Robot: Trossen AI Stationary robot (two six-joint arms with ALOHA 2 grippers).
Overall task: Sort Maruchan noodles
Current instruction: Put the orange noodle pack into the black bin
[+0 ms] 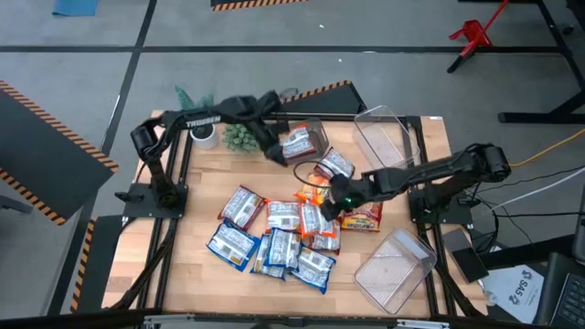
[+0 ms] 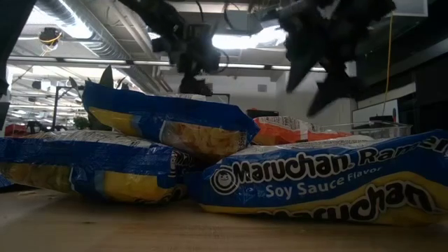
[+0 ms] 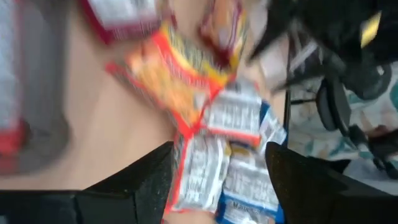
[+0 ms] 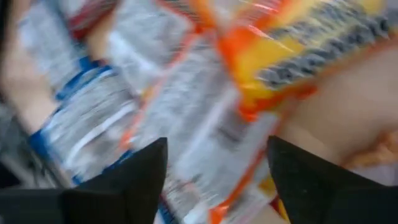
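The Maruchan noodles lie in a loose heap on the wooden table: blue-and-white packets [image 1: 242, 208] [image 1: 281, 247] toward the near left, orange ones [image 1: 361, 217] toward the right, and a red-brown one [image 1: 336, 164] behind them. Another red-brown packet [image 1: 297, 144] lies in a clear bin [image 1: 315, 128] at the far middle. My left gripper [image 1: 274, 148] hangs open beside that bin, with nothing between its fingers [image 3: 143, 180]. My right gripper [image 1: 334, 196] is open above the right part of the heap, and packets [image 4: 205, 143] show blurred below its fingers. The low view has blue packets [image 2: 336, 182] in front.
An empty clear bin [image 1: 384, 137] stands at the far right and another [image 1: 393, 270] lies at the near right corner. Two small green plants [image 1: 239, 137] [image 1: 196, 100] and a white pot [image 1: 203, 135] stand at the far left, under my left arm.
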